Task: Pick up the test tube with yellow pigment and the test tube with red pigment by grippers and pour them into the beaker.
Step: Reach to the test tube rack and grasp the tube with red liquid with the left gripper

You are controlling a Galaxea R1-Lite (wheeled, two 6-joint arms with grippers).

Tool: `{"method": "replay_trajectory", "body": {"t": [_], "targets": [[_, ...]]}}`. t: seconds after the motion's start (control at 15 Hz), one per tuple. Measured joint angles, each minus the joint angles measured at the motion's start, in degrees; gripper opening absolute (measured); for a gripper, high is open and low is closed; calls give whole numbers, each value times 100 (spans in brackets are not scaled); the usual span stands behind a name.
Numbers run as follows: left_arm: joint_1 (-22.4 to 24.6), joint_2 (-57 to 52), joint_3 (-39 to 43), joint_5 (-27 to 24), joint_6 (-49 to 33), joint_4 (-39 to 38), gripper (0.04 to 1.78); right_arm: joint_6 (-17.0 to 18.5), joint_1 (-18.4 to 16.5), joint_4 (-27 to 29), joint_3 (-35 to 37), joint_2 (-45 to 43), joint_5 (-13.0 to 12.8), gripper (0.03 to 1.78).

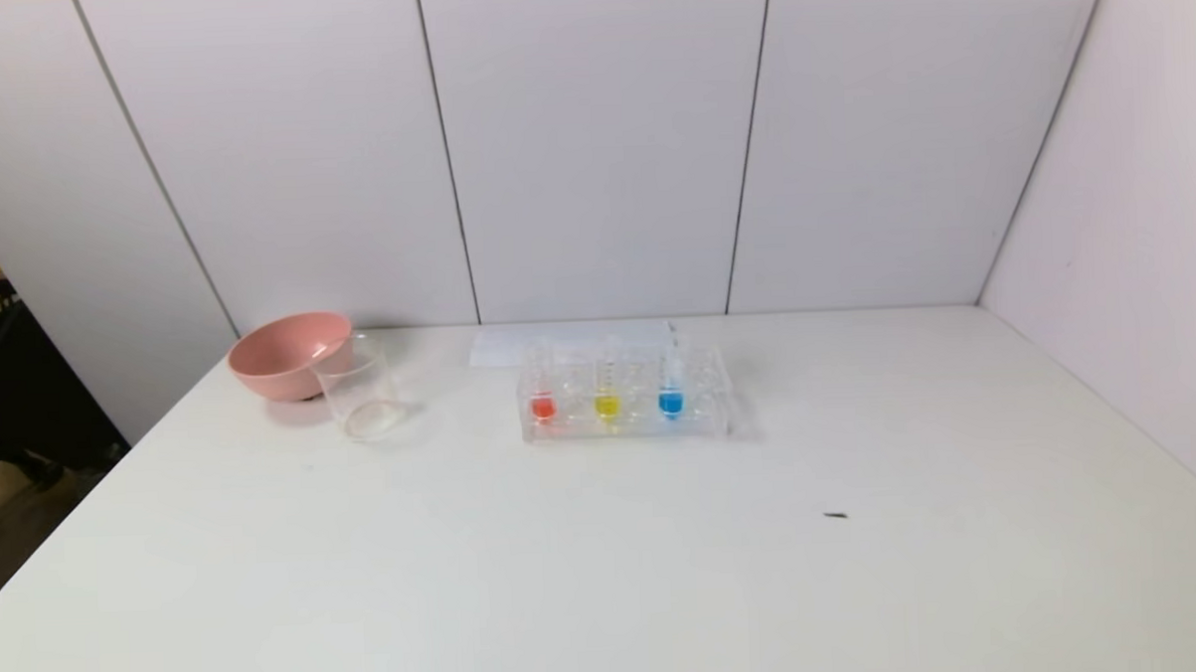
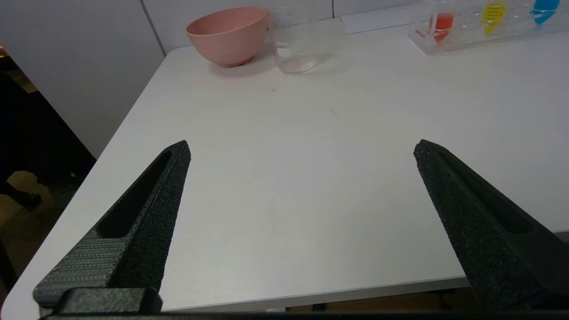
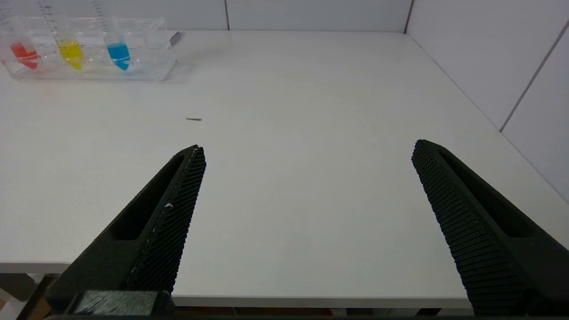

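White table (image 1: 606,574) (white panelled walls (image 1: 591,147) behind).

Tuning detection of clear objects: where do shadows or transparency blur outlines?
Head view: beaker nearly vanishes against the table; rack casts a faint shadow to its right. Left wrist view: soft shadow under the pink bowl.

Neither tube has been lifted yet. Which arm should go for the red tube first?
Left, probably. The red tube stands at the rack's left end, nearest the beaker. The left tool is open, facing that side. The right tool suits the yellow tube.
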Motion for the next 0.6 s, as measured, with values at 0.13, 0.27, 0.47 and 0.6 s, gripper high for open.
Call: {"method": "replay_trajectory", "body": {"t": [0.13,0.27,0.47,0.6], "targets": [[2,0,-155,-21,5,59,176,0,0,0,0,0,0,170],[2,0,-419,-56,16,223,176,0,0,0,0,0,0,170],[2,4,-1017,-106,46,772,176,0,0,0,0,0,2,170],[2,108,-1430,-169,55,1019,176,0,0,0,0,0,0,170]]}}
